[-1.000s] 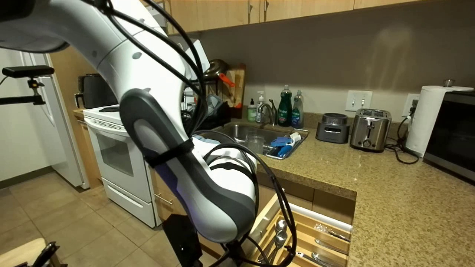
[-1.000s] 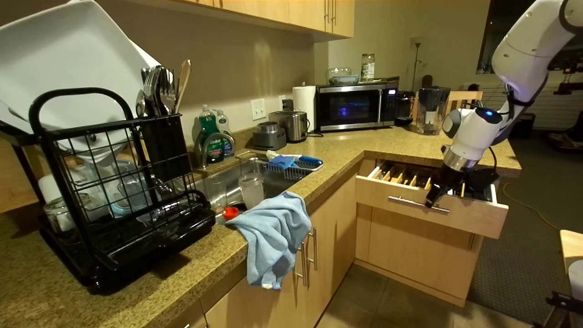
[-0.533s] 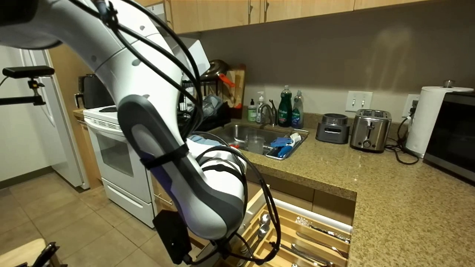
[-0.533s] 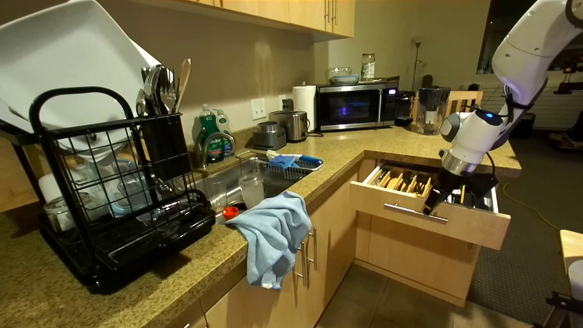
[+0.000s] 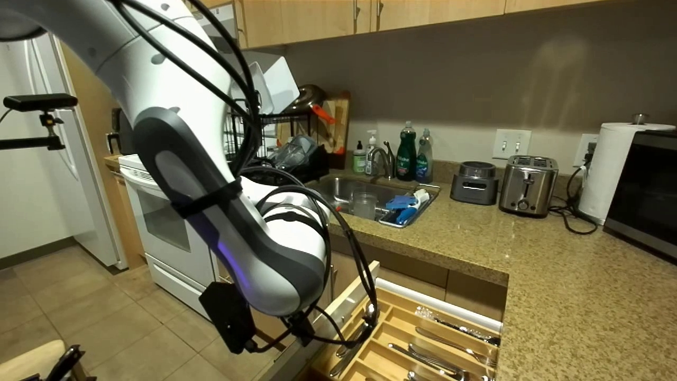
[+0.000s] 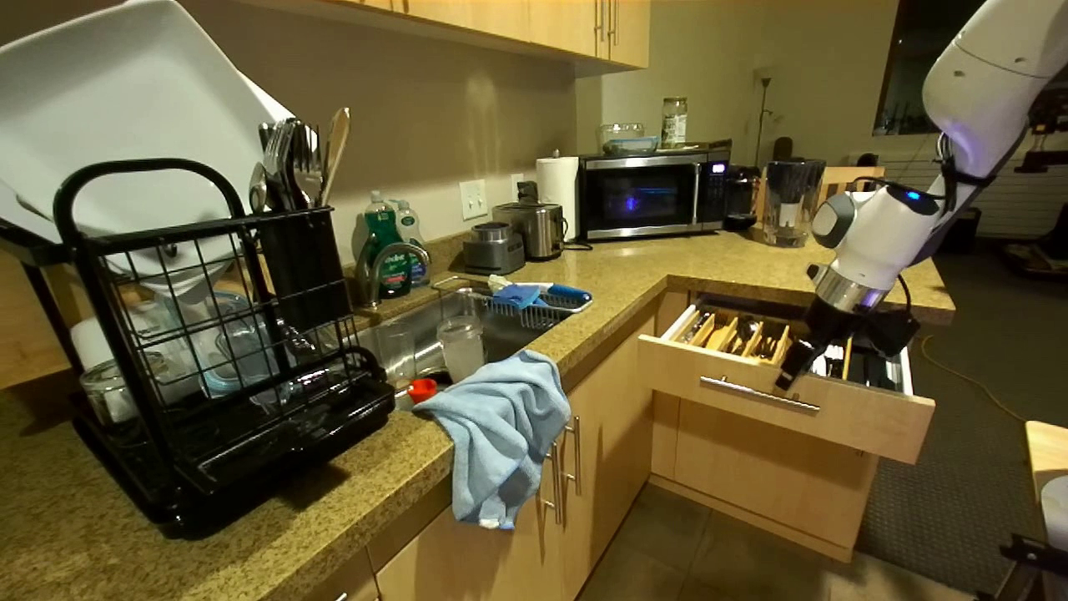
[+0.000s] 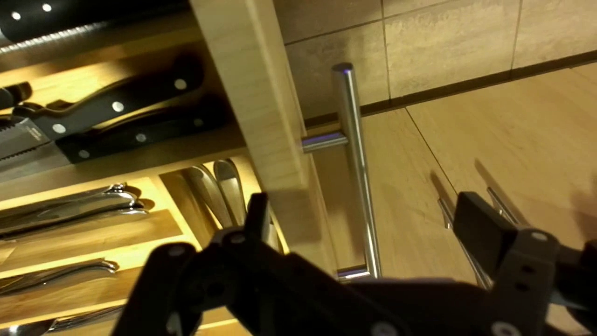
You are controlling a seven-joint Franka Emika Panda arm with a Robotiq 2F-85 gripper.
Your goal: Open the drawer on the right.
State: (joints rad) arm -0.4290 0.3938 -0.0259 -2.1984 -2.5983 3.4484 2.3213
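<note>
The drawer, light wood with a slim metal handle, stands pulled out beneath the counter. Its divided cutlery tray shows in both exterior views. My gripper is open in the wrist view, its jaws wide apart. One black finger is over the inner side of the drawer front; the opposite finger is out beyond the handle. Nothing is gripped; the front's rim and the handle lie across the gap. In an exterior view the gripper is at the drawer front, near the handle. Whether it touches is unclear.
The counter overhangs the drawer's back. Cabinet doors with upright handles adjoin at the corner, near the sink and a hanging blue towel. A glass pitcher stands behind the arm; knives lie in the drawer.
The drawer has slid farther out from under the counter, showing more of the tray. My arm has moved outward with it, and lately lifted slightly. The gripper has stayed open.
</note>
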